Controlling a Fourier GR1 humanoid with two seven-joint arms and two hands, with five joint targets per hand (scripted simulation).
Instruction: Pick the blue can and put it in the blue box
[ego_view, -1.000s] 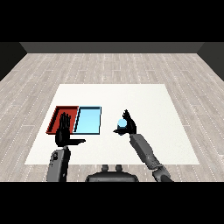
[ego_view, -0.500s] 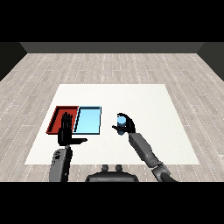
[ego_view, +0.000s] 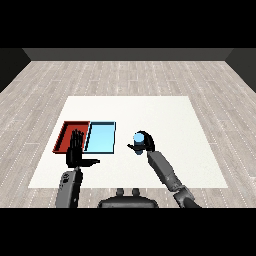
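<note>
The blue can (ego_view: 139, 141) stands upright, to the right of the light blue tray (ego_view: 101, 137). My right hand (ego_view: 146, 144) is curled round the can, thumb across its near side and fingers behind it. Whether the can rests on the table or is lifted I cannot tell. My left hand (ego_view: 75, 152) is held upright with straight fingers and the thumb out to the right, over the near edge of the red tray (ego_view: 71, 135). It holds nothing.
The red tray and the light blue tray lie side by side on the left half of the white table (ego_view: 165, 120). Grey plank floor surrounds the table.
My right hand has closed round the blue can and shifted slightly left toward the trays. The left hand has stayed in place.
</note>
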